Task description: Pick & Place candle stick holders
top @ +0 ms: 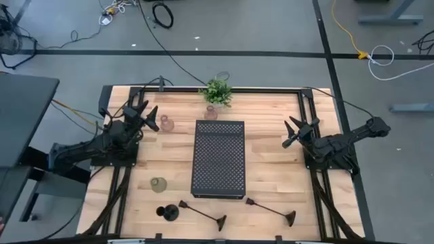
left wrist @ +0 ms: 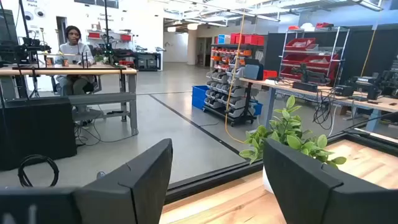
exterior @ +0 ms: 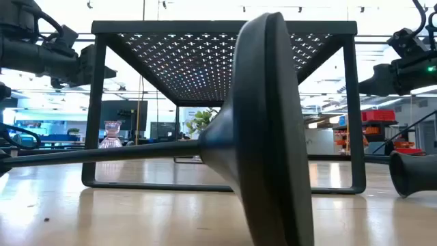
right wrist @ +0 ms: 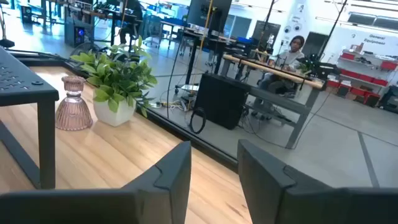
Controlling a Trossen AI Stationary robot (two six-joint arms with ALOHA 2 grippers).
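Six holders lay untouched; both the left gripper (top: 150, 114) and the right gripper (top: 293, 133) hung part open, empty. Pink glass cup (top: 166, 123) looked fragile, slippery; grip its waist.

Tray (top: 218, 158) between both arms

Overhead view straight down; low view at tabletop level (both showing tray (top: 218, 158)).
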